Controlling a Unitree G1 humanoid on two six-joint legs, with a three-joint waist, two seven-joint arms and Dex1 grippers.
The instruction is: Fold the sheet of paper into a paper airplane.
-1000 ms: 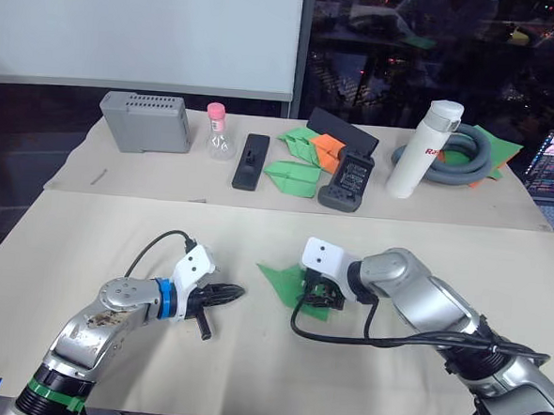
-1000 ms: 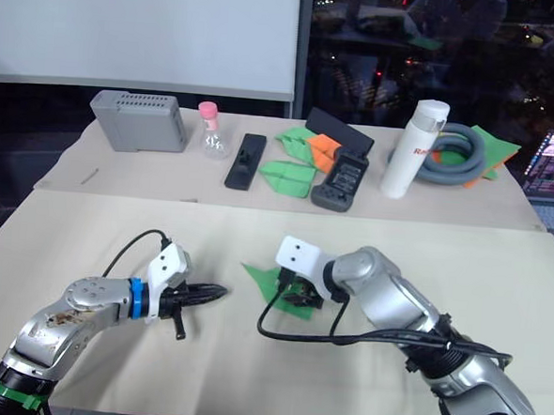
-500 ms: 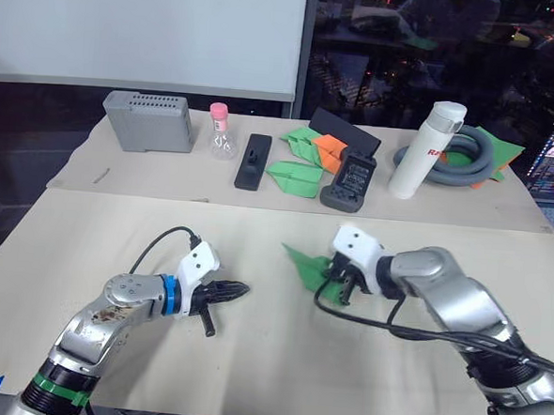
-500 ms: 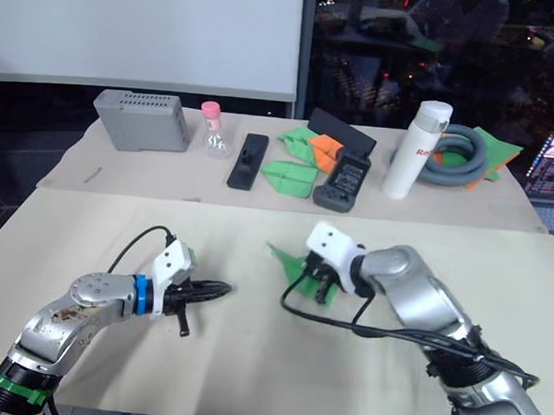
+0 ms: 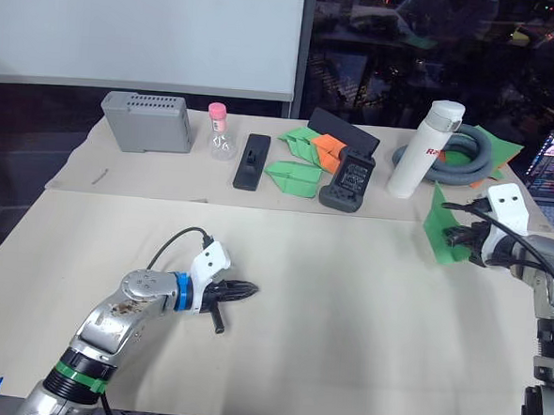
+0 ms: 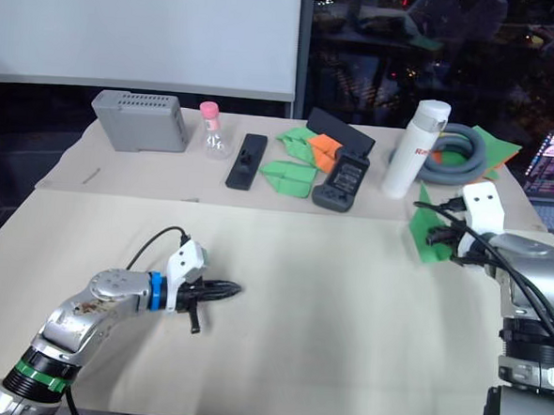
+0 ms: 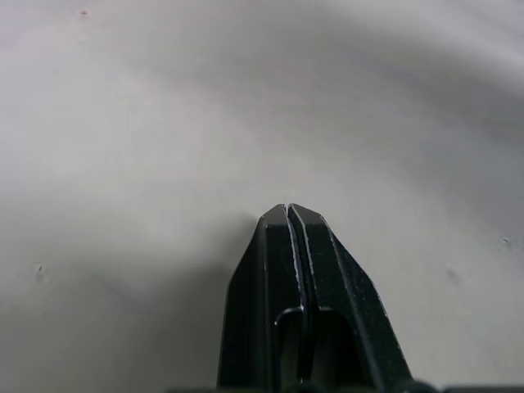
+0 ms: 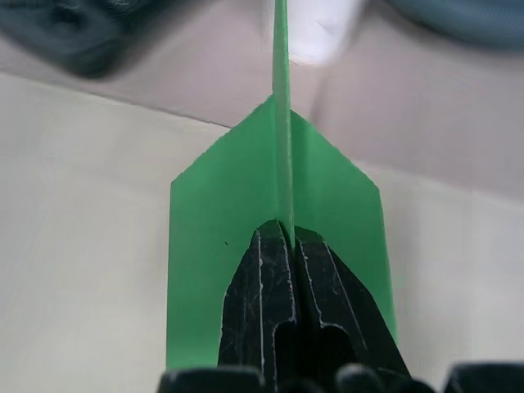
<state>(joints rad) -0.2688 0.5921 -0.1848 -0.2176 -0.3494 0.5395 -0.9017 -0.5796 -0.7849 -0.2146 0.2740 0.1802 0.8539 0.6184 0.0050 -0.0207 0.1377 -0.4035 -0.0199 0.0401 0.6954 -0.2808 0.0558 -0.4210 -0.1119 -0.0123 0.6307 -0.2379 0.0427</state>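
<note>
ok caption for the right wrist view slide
Right tool pinches the folded green paper airplane above the table.

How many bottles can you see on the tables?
2. A small clear bottle with a pink cap stands on the far table beside the grey box. A tall white bottle stands further right, against the coiled grey hose. More could be hidden.

The paper airplane (image 5: 437, 232) is bright green, plain. The right tool (image 8: 288, 246) has black fingers, as does the left tool (image 5: 249, 288). The bench (image 5: 344, 343) is pale beige. At the far side: a grey box (image 5: 146, 120), a white bottle (image 5: 424, 149), an orange paper wedge (image 5: 329, 147), a grey hose (image 5: 473, 154).
</note>
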